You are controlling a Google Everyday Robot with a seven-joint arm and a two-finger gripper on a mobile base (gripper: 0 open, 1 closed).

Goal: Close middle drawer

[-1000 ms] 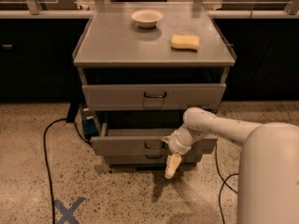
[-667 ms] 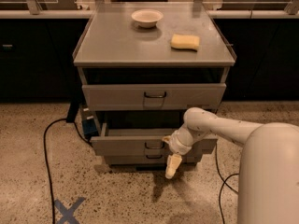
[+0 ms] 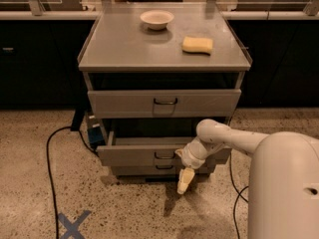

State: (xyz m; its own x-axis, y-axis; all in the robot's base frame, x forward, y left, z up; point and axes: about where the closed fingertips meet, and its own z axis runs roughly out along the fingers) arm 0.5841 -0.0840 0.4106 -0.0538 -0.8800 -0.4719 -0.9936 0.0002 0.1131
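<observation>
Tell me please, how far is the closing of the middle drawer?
Nothing looks done yet: the middle drawer stands pulled out of the cabinet. Now: the gripper hangs before the drawer front, right of its handle, pointing down. Left: pushing the drawer fully in.

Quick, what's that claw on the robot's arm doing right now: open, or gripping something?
Gripper: open; it hangs pointing down in front of the pulled-out middle drawer.

gripper [image 3: 184, 181] at middle drawer [image 3: 133, 156], rt end – open
</observation>
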